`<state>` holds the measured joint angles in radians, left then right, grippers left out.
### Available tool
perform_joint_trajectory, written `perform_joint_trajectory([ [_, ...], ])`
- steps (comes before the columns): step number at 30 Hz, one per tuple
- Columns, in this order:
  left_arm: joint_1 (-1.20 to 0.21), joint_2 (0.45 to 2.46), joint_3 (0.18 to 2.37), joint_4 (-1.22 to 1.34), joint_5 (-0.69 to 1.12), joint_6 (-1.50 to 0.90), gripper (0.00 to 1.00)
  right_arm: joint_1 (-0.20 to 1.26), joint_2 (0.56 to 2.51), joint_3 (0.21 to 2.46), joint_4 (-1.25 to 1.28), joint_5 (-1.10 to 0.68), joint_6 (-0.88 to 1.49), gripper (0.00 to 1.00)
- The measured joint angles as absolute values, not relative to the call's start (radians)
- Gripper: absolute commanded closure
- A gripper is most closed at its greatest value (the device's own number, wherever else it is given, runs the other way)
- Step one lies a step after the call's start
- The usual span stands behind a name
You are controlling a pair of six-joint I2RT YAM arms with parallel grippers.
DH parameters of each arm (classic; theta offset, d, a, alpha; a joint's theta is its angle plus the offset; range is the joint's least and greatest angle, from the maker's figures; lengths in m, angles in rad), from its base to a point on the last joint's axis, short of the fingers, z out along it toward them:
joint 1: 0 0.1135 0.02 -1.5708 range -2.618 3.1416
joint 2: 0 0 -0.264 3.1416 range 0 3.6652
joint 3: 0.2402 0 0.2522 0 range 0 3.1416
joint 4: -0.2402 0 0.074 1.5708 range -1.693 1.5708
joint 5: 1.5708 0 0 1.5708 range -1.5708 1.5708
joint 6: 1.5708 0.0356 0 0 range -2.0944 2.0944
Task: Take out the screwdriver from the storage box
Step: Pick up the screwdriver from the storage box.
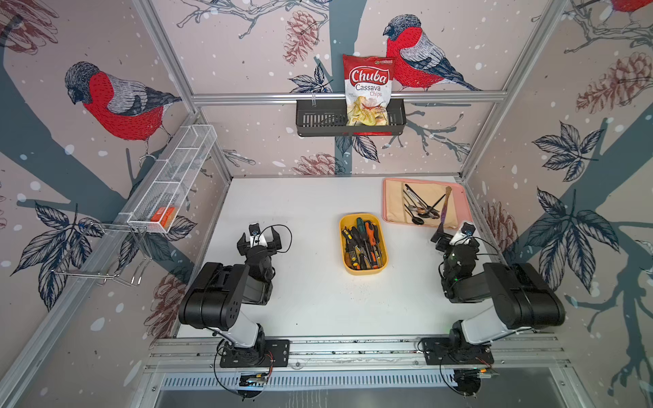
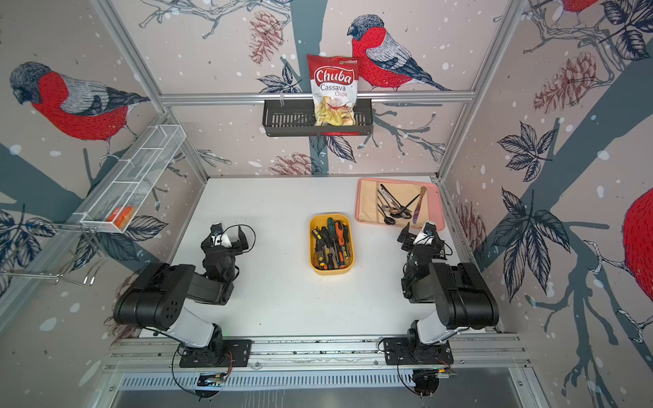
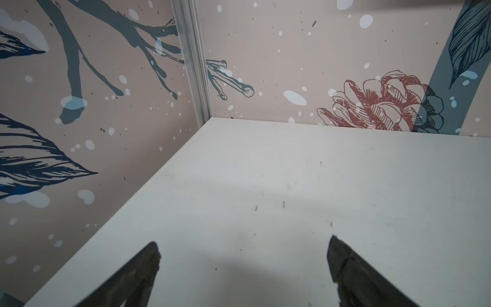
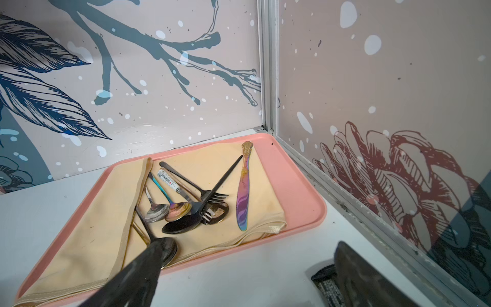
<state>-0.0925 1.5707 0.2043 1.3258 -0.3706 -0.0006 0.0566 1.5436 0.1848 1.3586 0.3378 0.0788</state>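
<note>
The yellow storage box (image 1: 364, 271) (image 2: 330, 272) sits mid-table, a little right of centre, in both top views. Several screwdrivers lie piled in it, among them an orange-and-black-handled screwdriver (image 1: 371, 235) (image 2: 342, 234) and a green-handled one (image 1: 360, 226). My left gripper (image 1: 259, 237) (image 2: 226, 238) (image 3: 243, 242) is open over bare table, well left of the box. My right gripper (image 1: 456, 238) (image 2: 420, 237) (image 4: 249, 244) is open, right of the box, at the near edge of the pink tray. Neither wrist view shows the box.
A pink tray (image 1: 463, 201) (image 4: 305, 191) with a cream cloth and cutlery (image 4: 202, 207) lies at the back right corner. A black slotted basket (image 1: 318, 122) holding a chips bag (image 1: 367, 92) hangs on the back wall. A white mesh shelf (image 1: 176, 176) runs along the left wall.
</note>
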Motion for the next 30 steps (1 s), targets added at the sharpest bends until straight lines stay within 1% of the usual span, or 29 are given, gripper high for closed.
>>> perform_joint_trajectory([
  [24,-0.081,1.569,0.206,1.326,-0.368,-0.005,0.00,0.057,1.541,0.184,1.356,0.333,0.079,0.01],
  [27,-0.081,1.546,0.208,1.312,-0.370,-0.012,0.01,0.082,1.488,0.203,1.293,0.362,0.078,0.00],
  [30,-0.090,1.500,0.250,1.252,-0.392,-0.012,0.01,0.099,1.394,0.277,1.171,0.384,0.076,0.00],
])
